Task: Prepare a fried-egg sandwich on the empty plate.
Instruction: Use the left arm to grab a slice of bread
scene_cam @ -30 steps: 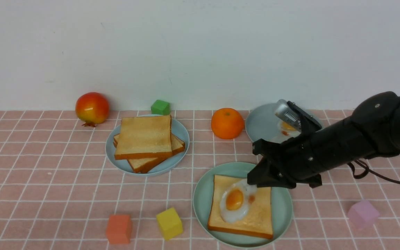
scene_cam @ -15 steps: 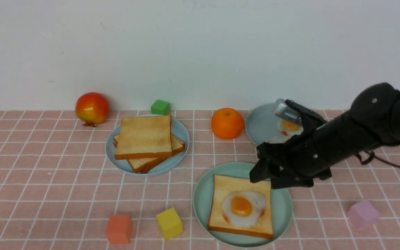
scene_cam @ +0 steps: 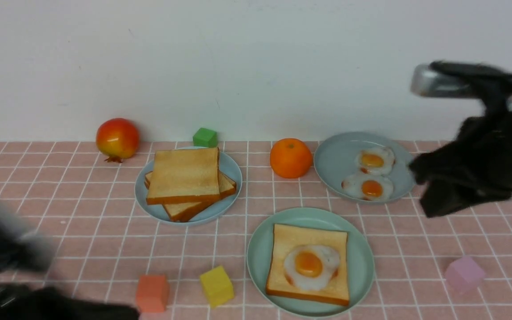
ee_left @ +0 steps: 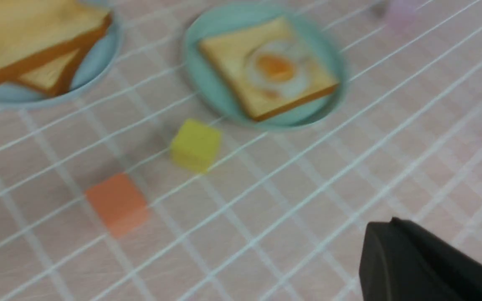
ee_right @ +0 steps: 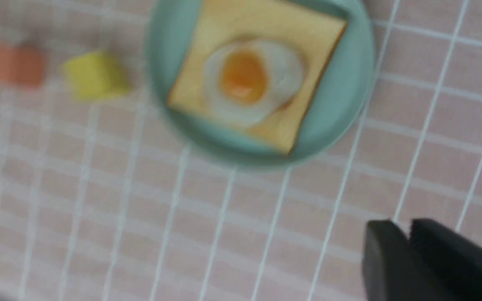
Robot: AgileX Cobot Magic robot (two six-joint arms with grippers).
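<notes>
- My left gripper [ee_left: 396, 242]: fingers together, empty, raised over the pink, white-gridded tablecloth [scene_cam: 82, 213] at near left.
- My right gripper [ee_right: 408, 238]: fingers all but together, empty, raised at far right, blurred.
- Mint-green plate [scene_cam: 260, 262], front centre: one toast slice [scene_cam: 291, 240] lying flat, fried egg [scene_cam: 311, 266] on top, uncovered.
- Toast stack [scene_cam: 185, 178] on the light-blue plate [scene_cam: 231, 171], behind and to the left.
- Plain white wall [scene_cam: 238, 66] at the back.
</notes>
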